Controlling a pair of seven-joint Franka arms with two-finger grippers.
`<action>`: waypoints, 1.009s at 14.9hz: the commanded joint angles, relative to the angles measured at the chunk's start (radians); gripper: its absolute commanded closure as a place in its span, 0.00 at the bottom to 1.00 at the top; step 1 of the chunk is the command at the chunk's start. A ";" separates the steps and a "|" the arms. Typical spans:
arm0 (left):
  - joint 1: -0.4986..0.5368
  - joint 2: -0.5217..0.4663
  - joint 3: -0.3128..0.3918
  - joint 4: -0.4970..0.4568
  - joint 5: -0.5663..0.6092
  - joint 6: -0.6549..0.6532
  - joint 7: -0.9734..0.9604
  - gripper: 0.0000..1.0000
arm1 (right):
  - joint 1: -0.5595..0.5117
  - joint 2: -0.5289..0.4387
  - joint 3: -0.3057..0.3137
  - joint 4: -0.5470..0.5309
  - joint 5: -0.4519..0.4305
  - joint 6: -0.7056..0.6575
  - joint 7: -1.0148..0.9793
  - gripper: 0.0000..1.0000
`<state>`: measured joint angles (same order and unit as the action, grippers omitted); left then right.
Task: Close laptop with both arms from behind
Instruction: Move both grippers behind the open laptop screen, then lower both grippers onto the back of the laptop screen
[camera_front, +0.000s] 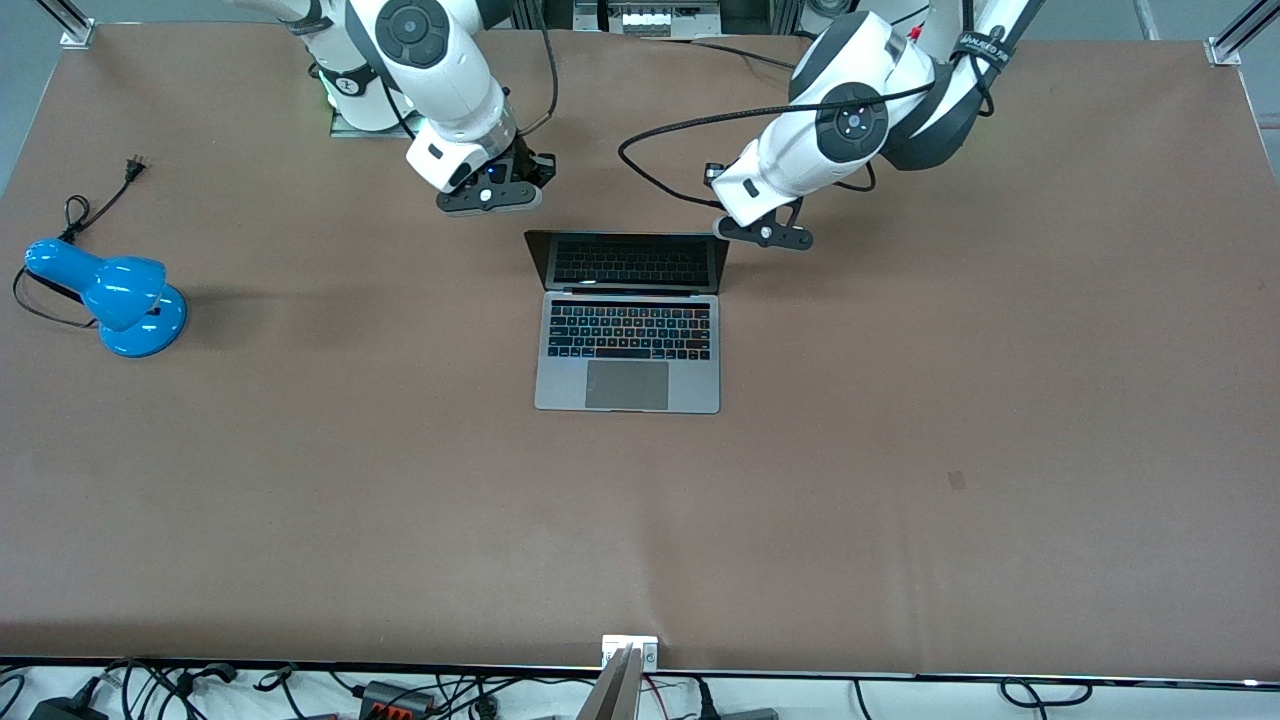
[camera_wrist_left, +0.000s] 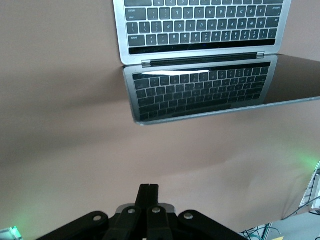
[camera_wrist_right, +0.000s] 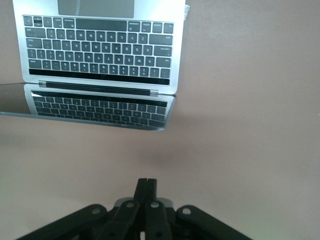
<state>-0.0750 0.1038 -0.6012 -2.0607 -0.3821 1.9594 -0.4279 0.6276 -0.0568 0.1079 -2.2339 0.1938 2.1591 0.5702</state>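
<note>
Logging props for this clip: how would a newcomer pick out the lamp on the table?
Start at the brown table and go to the right arm's end, well away from the open laptop. The lamp lies there, glossy bright blue with a black cord, the only coloured thing on the table.

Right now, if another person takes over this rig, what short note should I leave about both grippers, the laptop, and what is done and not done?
Left gripper: shut, holding nothing, by the screen corner toward the left arm's end of the table; contact cannot be told.
Right gripper: shut, holding nothing, over bare table near the screen corner toward the right arm's end, apart from it.
Laptop: mid-table, open, screen up and dark, keyboard facing the front camera.
A blue lamp sits toward the right arm's end, unplugged.
Done: both arms are in place on the lid side of the screen.
Left: push the screen down with both until it shuts.
</note>
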 joint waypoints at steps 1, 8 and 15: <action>0.011 0.028 -0.025 -0.006 -0.021 0.047 0.011 1.00 | 0.055 0.026 -0.011 -0.018 0.004 0.080 0.063 1.00; -0.023 0.100 -0.025 0.008 -0.011 0.125 0.005 1.00 | 0.063 0.113 -0.013 -0.018 -0.039 0.223 0.065 1.00; -0.023 0.129 -0.019 0.010 -0.004 0.199 0.000 1.00 | 0.035 0.150 -0.019 -0.004 -0.188 0.311 0.065 1.00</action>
<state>-0.0989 0.2071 -0.6199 -2.0627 -0.3821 2.1290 -0.4276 0.6727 0.0834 0.0933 -2.2446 0.0529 2.4481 0.6232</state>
